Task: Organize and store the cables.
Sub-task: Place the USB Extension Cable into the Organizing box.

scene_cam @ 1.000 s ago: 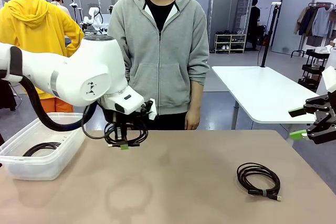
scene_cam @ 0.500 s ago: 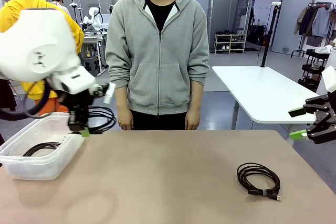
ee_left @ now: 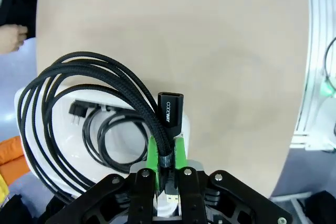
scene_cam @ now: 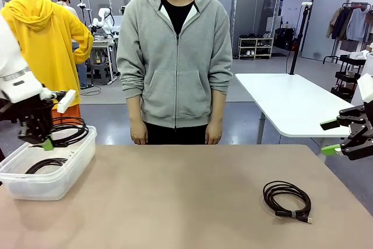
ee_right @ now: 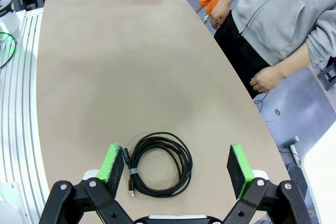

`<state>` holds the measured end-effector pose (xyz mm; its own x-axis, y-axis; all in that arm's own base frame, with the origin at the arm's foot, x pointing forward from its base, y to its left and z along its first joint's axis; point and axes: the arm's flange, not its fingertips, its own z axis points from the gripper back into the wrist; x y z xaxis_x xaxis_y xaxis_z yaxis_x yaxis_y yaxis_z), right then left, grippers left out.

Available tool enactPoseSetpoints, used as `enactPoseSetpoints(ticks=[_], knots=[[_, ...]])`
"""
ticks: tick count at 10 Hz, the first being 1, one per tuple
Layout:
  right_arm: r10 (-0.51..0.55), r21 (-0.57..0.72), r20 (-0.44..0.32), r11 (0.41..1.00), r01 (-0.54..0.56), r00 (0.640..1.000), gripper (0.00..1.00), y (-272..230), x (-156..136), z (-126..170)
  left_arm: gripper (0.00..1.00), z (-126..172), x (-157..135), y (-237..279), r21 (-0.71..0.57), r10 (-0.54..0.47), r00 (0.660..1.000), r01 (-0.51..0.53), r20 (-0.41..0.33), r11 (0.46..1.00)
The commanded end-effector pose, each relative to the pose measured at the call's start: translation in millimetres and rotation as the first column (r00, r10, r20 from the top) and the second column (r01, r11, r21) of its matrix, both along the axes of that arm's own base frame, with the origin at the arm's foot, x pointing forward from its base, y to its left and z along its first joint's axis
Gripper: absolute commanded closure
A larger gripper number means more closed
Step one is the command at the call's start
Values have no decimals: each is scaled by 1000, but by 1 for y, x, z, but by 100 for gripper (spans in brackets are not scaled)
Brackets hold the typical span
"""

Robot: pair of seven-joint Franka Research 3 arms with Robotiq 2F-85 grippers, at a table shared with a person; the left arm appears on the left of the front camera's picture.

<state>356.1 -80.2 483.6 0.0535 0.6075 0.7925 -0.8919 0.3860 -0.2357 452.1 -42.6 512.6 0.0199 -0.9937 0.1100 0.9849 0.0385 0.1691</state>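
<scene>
My left gripper (scene_cam: 45, 140) is shut on a coiled black braided cable (scene_cam: 69, 130) and holds it just above the clear plastic bin (scene_cam: 65, 174) at the table's left end. In the left wrist view the green pads (ee_left: 153, 153) pinch the coil (ee_left: 59, 80) beside its USB plug (ee_left: 170, 112), over the bin (ee_left: 39, 92). Another coiled cable (scene_cam: 45, 164) lies inside the bin. A third coil (scene_cam: 287, 199) rests on the table at the right. My right gripper (scene_cam: 330, 137) hangs open off the table's right edge; in its wrist view, the right gripper (ee_right: 174, 149) is high above that coil (ee_right: 160, 164).
A person in a grey hoodie (scene_cam: 176, 56) stands at the far edge, hands (ee_right: 266, 78) hanging by their sides. The brown tabletop (scene_cam: 186, 202) lies bare between bin and right coil. A white table (scene_cam: 291, 103) stands behind at the right.
My left arm has swung left from the table's middle, carrying the coil to above the bin. The right arm, the table coil and the person have not moved.
</scene>
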Motion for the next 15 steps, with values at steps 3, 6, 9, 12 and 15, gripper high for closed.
enactPoseSetpoints(ticks=[3,6,9,12,15], knots=[[2,11,10,1000,-2,1000,0,0,1,2,86,-29,44,62,-107,-4,1000,2,-14,994],[2,11,10,1000,-2,1000,0,0,1,2,86,-82,71,76,-32,14,1000,-14,-4,999],[2,11,10,1000,-2,1000,0,0,1,2,86,-99,106,91,-15,82,996,-83,-21,996],[2,11,10,1000,-2,1000,0,0,1,2,46,-102,102,95,-53,123,990,-127,-64,991],[2,11,10,1000,-2,1000,0,0,1,2,29,-99,98,91,-58,157,987,-159,-42,986]])
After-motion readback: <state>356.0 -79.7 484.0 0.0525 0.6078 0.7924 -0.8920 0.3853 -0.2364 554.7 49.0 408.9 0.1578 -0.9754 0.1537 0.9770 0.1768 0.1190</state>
